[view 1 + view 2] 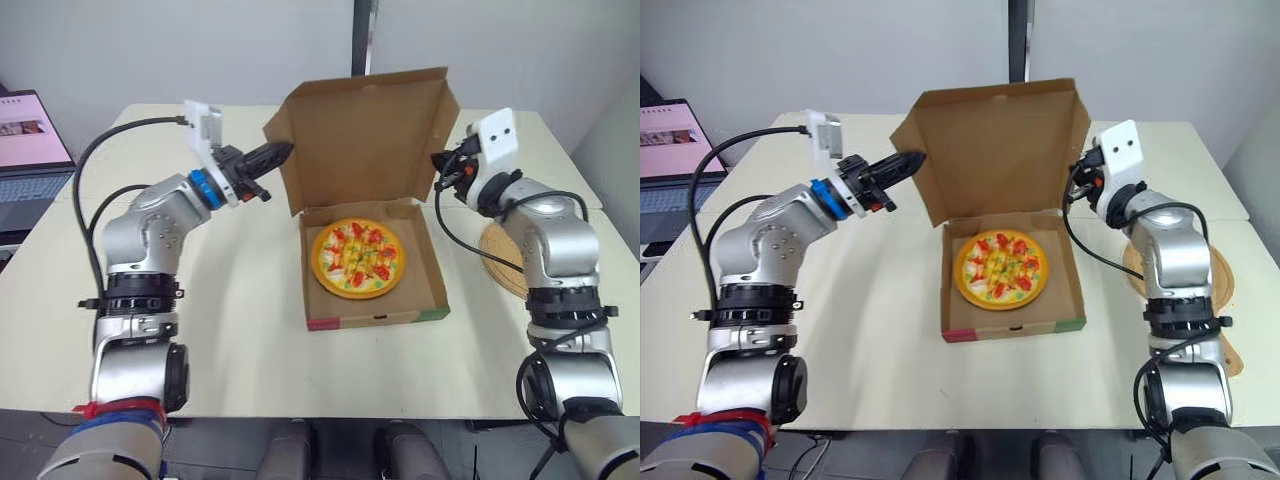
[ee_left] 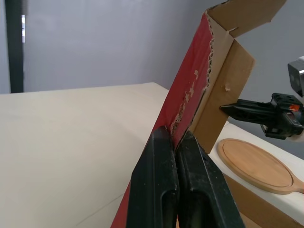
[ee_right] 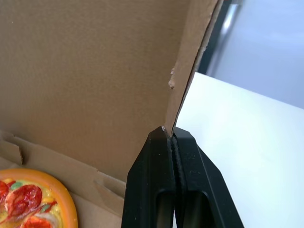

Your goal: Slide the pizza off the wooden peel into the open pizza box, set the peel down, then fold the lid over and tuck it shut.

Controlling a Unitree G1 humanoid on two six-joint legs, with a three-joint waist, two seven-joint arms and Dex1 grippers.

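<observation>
From where I stand, the pale counter (image 1: pixel 230 330) carries one big thing, the pizza box (image 1: pixel 375 320), and everything else sits around it. Its lid (image 1: pixel 365 140) stands nearly upright at the back of the box. The bare cardboard inside faces the robot and the red outside faces away.

The wooden peel (image 2: pixel 256 164) lies flat on the counter just off the box's right side, under the right arm and apart from both grippers. The pizza (image 1: pixel 358 258) rests in the base of the box, roughly centred and well below the lid's top edge. So sliding the pizza in and setting the peel down look done, and I take the fold to be the step in hand.

The lid's long axis and its hinge run from the box's left side to its right. One arm stands at each end, neither nearer than the other. The left gripper (image 1: pixel 283 150) is at the lid's left side flap (image 1: pixel 278 122), and the right gripper (image 1: pixel 440 160) is at the right side flap (image 1: pixel 447 110).

Each gripper has its two fingers pressed together, tips right against the flap's edge. The thin cardboard is nipped between them.

The base lies forward and below both grippers, so the lid has to swing toward the robot and down over the pizza. Both ends should travel together, or I would expect the lid to twist.
</observation>
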